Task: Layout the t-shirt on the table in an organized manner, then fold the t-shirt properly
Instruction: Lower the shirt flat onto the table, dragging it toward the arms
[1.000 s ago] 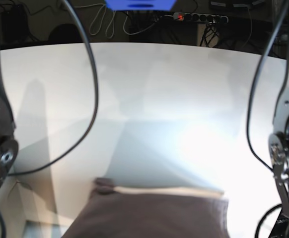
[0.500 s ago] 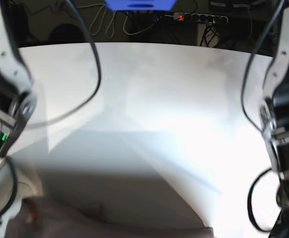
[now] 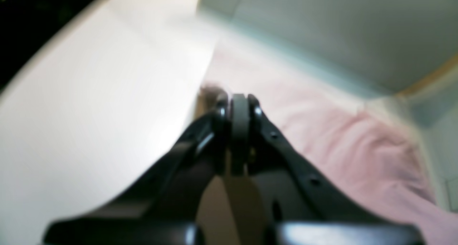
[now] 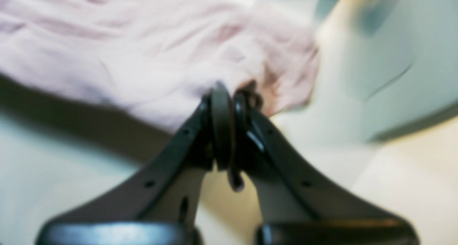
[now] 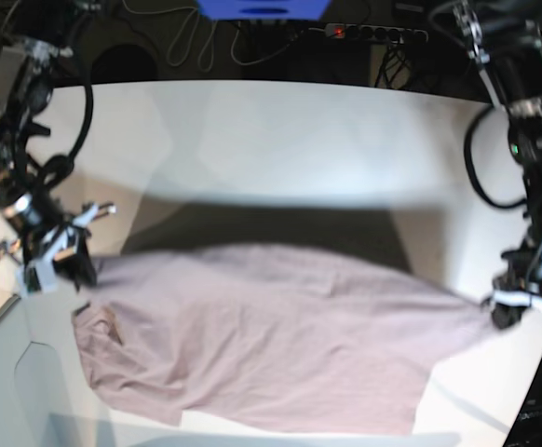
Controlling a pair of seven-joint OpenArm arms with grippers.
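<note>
The mauve-grey t-shirt [image 5: 271,345] hangs stretched out wide between my two grippers, just above the white table [image 5: 299,130], and casts a dark shadow behind it. My right gripper [image 5: 77,270] is at the left of the base view and is shut on the shirt's left edge. My left gripper [image 5: 504,312] is at the right, shut on the right corner. In the left wrist view the left gripper [image 3: 238,98] pinches the cloth of the t-shirt [image 3: 322,137]. In the right wrist view the right gripper [image 4: 229,94] pinches a bunched edge of the t-shirt [image 4: 143,52].
A power strip [image 5: 373,33] and loose cables lie on the dark floor beyond the table's curved far edge. A blue object [image 5: 262,7] sits at the top centre. The shirt's lower hem reaches close to the table's near edge.
Both arms have swung outward and down. The shirt, which was held up high at the near edge, is now spread wide between the grippers and further over the table.
</note>
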